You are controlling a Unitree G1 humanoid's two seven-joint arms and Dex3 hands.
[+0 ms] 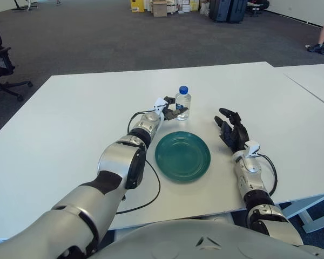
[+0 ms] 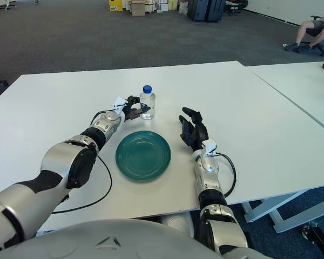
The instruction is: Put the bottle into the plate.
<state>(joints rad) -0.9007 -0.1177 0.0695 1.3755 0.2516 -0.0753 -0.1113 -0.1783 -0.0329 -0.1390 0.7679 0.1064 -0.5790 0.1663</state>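
While the left arm reached forward across the white table point(image 1: 70, 124), its left hand point(image 1: 170, 110) sat at the base of a small clear water bottle point(image 1: 183, 103) with a blue cap point(image 1: 183, 89). The dark fingers point(image 2: 134, 110) curled toward the lower part of the bottle from its left side, and they appeared to touch it, though whether they had closed into a firm grip could not be told from either view. The bottle stood upright on the table surface, beyond the far rim of the green plate point(image 1: 182, 156) and just apart from it, so it was not in the plate. The plate lay flat and held nothing, near the front edge of the table, between the two forearms.

The right hand point(image 1: 232, 131) showed to the right of the plate, close beside it, with its black fingers spread loosely upward and holding nothing. A black cable point(image 1: 146, 197) ran along the table from the left forearm and looped near the plate's left side. Another cable point(image 1: 271, 172) looped beside the right wrist.

Beyond the table lay grey carpet, with an office chair point(image 1: 2, 67) at the left edge, boxes point(image 1: 159, 7) and dark cases point(image 1: 227, 9) at the far wall, and a second white table point(image 1: 313, 78) to the right.
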